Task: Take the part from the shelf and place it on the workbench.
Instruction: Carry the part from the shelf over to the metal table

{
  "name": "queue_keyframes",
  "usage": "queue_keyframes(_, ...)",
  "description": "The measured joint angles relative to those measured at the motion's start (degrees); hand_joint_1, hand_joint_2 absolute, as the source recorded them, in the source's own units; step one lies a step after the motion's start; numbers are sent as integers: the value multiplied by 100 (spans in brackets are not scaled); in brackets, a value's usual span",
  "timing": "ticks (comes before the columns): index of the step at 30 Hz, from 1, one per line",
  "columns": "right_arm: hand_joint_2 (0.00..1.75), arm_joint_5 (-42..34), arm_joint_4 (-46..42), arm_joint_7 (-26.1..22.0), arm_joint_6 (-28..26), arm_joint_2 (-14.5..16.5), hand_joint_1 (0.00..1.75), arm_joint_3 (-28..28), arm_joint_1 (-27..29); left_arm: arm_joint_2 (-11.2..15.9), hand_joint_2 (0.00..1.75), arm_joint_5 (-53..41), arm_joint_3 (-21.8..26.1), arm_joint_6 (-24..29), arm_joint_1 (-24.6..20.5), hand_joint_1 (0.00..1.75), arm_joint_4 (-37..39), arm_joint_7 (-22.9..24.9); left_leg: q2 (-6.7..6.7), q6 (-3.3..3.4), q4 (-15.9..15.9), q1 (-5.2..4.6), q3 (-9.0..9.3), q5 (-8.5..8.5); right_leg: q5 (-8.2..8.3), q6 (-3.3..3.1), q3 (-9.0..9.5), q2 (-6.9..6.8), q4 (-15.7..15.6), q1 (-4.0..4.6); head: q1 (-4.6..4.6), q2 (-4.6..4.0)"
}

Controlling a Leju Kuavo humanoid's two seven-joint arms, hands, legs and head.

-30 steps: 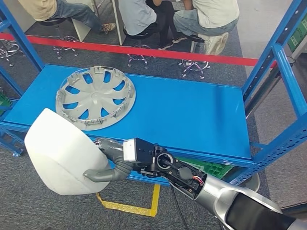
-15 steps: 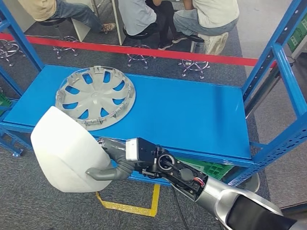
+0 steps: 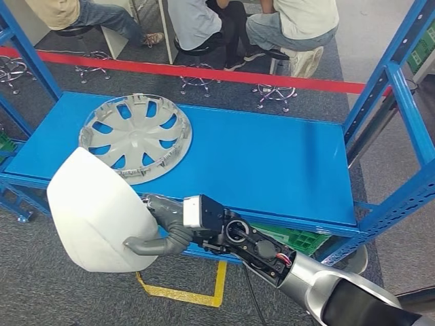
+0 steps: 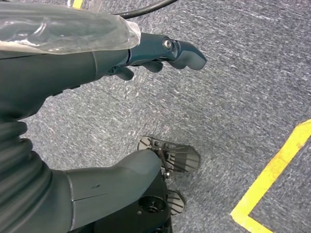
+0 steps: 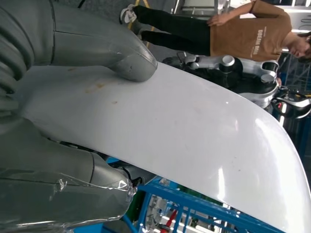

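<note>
- Part [image 3: 95,210]: smooth white curved shell at lower left of the head view, held out over the grey carpet in front of the shelf's front edge, clear of the deck; in the right wrist view [image 5: 190,141] spreads across the frame as a glossy white panel with a few faint brown marks.
- Hubcap [image 3: 136,138]: silver, spoked, flat on the blue deck at upper left of centre, just above the white shell in the frame.
- Shelf [image 3: 266,163]: blue metal deck across the middle of the head view, blue uprights at both sides; bare blue surface from centre to right.
- Right hand [image 3: 162,231]: grey, at lower centre of the head view, clasped on the right edge of the white shell, thumb over it and fingers under it; silver arm trailing off to lower right. In the right wrist view, thumb [image 5: 110,48] pressed flat on the white surface.
- Left hand [image 4: 110,111]: hanging over grey carpet in the left wrist view, empty, thumb and dark fingers [image 4: 172,51] spread apart.
- Yellow floor tape [image 3: 197,288]: at bottom centre, under the shelf's front edge.
- Red tape line [image 3: 205,71]: across the carpet behind the shelf, upper part of the frame.
- People [image 3: 287,27]: seated on stools along the top edge, beyond the red line.
</note>
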Motion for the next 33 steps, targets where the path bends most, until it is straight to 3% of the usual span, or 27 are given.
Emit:
queue_keyframes(23, 175, -158, -515, -15, -516, -74, 175, -261, 104, 37, 175, 5, 7, -6, 121, 0, 0, -137, 0, 1, 1, -2, 0, -1, 0, 0, 0, 0, -1, -1, 0, 0)
queue_keyframes(33, 175, -163, -676, -115, -734, -195, 175, -417, 297, 54, 175, -204, 7, -37, 45, 0, 0, 82, 5, 23, 20, -35, -2, -25, 2, 13, 3, 0, -6, -31, -1, 0)
